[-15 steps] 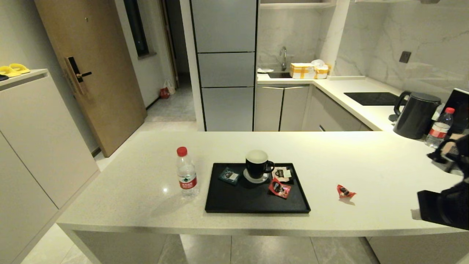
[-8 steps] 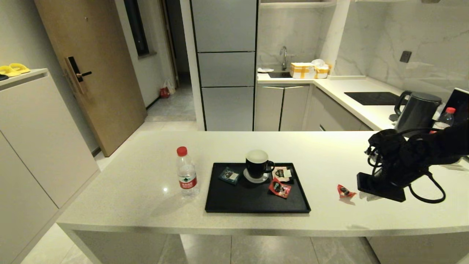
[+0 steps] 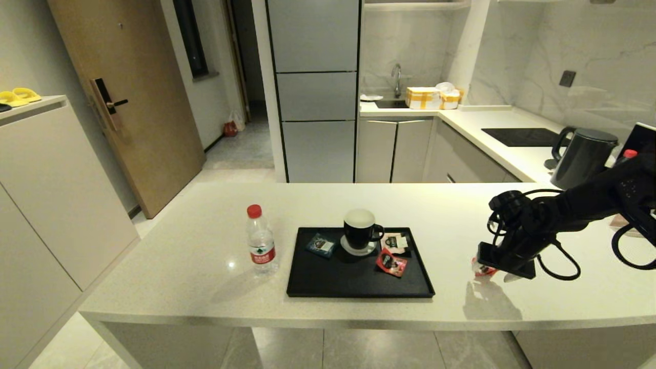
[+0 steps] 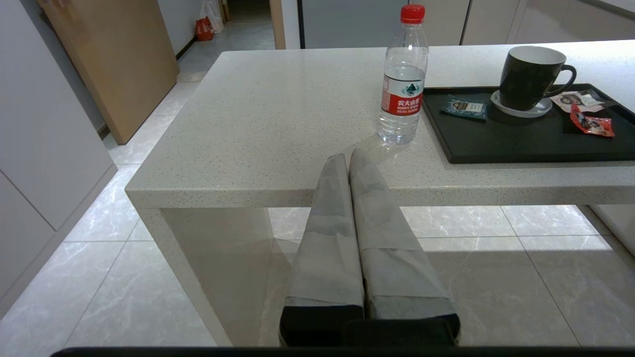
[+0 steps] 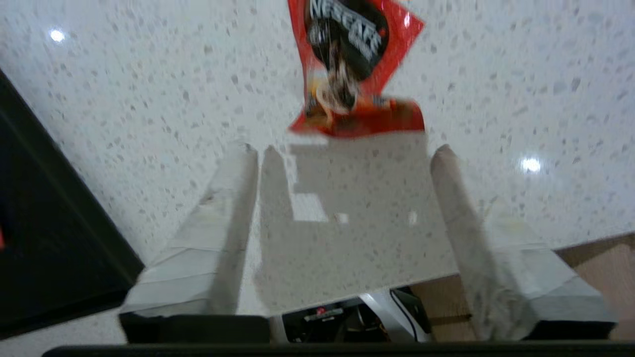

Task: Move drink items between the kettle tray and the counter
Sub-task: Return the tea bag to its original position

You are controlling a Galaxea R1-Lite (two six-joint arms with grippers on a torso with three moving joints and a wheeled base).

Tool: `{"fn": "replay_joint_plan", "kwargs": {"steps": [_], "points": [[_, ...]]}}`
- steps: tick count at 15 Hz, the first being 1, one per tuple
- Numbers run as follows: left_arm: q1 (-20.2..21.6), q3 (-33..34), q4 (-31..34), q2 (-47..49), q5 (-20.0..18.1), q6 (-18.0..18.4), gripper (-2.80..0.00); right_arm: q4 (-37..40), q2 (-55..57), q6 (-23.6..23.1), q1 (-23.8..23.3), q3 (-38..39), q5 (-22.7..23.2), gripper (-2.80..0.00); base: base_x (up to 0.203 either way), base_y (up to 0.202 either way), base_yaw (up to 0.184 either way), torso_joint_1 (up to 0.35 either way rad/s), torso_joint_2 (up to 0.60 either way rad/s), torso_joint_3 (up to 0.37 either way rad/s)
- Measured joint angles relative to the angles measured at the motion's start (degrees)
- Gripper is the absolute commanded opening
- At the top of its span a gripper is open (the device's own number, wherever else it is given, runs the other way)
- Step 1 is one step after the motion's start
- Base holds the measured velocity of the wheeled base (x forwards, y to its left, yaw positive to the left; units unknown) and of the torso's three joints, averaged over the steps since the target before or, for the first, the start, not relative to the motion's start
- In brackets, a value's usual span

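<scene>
A clear water bottle (image 3: 261, 241) (image 4: 403, 74) with a red cap stands on the cream counter (image 3: 179, 266), just left of the black kettle tray (image 3: 353, 287) (image 4: 521, 144). One red sachet (image 3: 391, 263) (image 4: 592, 124) lies on the tray. A second red sachet (image 3: 476, 267) (image 5: 354, 69) lies on the counter right of the tray. My right gripper (image 3: 494, 272) (image 5: 345, 148) hovers open just over it, the sachet slightly beyond the fingertips. My left gripper (image 4: 347, 157) is shut and empty, held low in front of the counter edge, out of the head view.
On the tray stand a black mug (image 3: 360, 230) on a coaster, a teal tea packet (image 3: 320, 245) and a pale packet (image 3: 395, 241). A dark kettle (image 3: 581, 159), another bottle's red cap (image 3: 629, 152) and a black hob (image 3: 520, 137) sit at the far right.
My right arm has swung in from the right edge, leftward and down, until its open gripper sits over the counter sachet. Bottle, tray and left arm have not moved.
</scene>
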Motion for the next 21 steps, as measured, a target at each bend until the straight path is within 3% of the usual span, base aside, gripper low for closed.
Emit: {"fn": "replay_joint_plan", "kwargs": {"steps": [10, 11, 21], "points": [[0.05, 0.0, 0.02, 0.0, 0.02, -0.02, -2.8, 0.02, 4.44, -0.09, -0.95, -5.3, -0.25, 0.0, 0.0, 0.0, 0.0, 0.0, 0.0, 0.0], [0.05, 0.0, -0.01, 0.0, 0.02, -0.01, -2.8, 0.05, 4.79, -0.09, -1.0, -5.87, -0.26, -2.8, 0.0, 0.0, 0.0, 0.0, 0.0, 0.0], [0.0, 0.0, 0.0, 0.0, 0.0, -0.01, -2.8, 0.59, 6.27, 0.24, -1.11, -7.65, -1.54, -2.8, 0.0, 0.0, 0.0, 0.0, 0.0, 0.0]]}}
